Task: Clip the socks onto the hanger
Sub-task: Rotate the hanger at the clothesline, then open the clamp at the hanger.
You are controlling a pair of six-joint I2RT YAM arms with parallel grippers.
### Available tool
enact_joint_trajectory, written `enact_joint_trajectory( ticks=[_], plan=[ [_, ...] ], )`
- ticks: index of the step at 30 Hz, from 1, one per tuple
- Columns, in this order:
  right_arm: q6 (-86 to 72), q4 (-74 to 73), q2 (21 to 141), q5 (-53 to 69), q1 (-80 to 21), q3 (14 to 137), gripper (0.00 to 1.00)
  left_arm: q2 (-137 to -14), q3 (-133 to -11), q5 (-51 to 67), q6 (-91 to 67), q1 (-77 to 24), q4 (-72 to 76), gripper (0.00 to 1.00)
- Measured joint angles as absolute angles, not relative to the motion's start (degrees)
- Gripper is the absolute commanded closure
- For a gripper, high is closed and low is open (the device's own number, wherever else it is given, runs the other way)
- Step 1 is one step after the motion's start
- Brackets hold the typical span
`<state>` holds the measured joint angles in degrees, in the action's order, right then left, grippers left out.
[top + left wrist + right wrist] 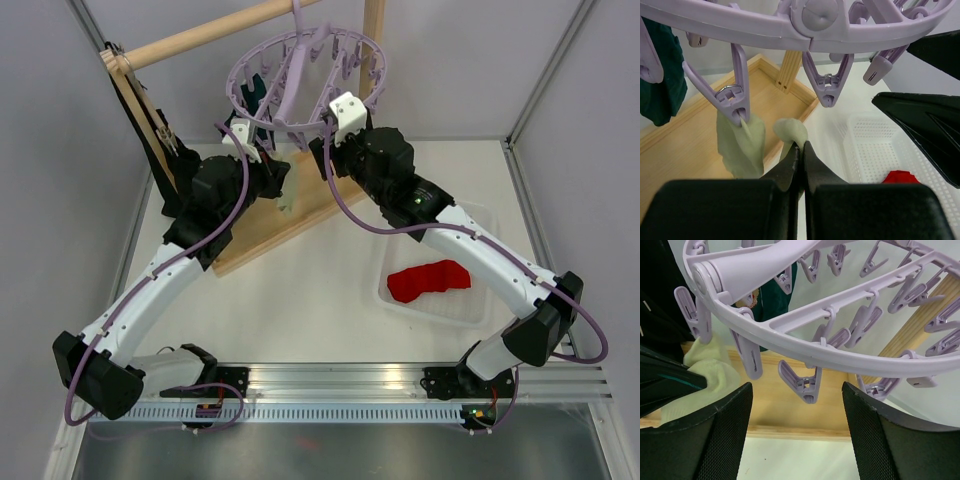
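The lavender hanger (300,70) hangs from the wooden rack, its clips dangling. A cream sock (740,145) is pinched at one corner by a hanger clip (735,102). My left gripper (801,145) is shut on another fold of that sock (792,131), just below the ring. My right gripper (796,386) stands open under the ring, with an empty clip (807,382) hanging between and just above its fingers and touching neither. A dark teal sock (775,295) hangs from a clip farther back. A red sock (430,280) lies in the white tray.
The white perforated tray (470,310) sits at the right of the table. The wooden rack's base (290,215) and dowel (200,35) stand behind both grippers. A long black cloth (160,150) hangs on the rack's left end. Both grippers are close together beneath the hanger.
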<state>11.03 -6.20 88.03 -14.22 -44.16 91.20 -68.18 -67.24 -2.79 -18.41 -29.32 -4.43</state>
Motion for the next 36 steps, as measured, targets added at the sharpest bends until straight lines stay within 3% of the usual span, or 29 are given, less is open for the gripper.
enact_joint_trajectory(
  ticks=[25, 36],
  plan=[
    [12.47, -1.69, 90.91, -13.41, -43.64, 91.81, 0.30, -67.94, -67.24, -2.24, -18.31, -28.80, -4.73, 0.98],
    [11.79, -2.28, 91.83, -12.88, -43.64, 93.71, 0.52, -67.75, -67.24, -1.26, -18.28, -28.58, -5.89, 0.98]
  ],
)
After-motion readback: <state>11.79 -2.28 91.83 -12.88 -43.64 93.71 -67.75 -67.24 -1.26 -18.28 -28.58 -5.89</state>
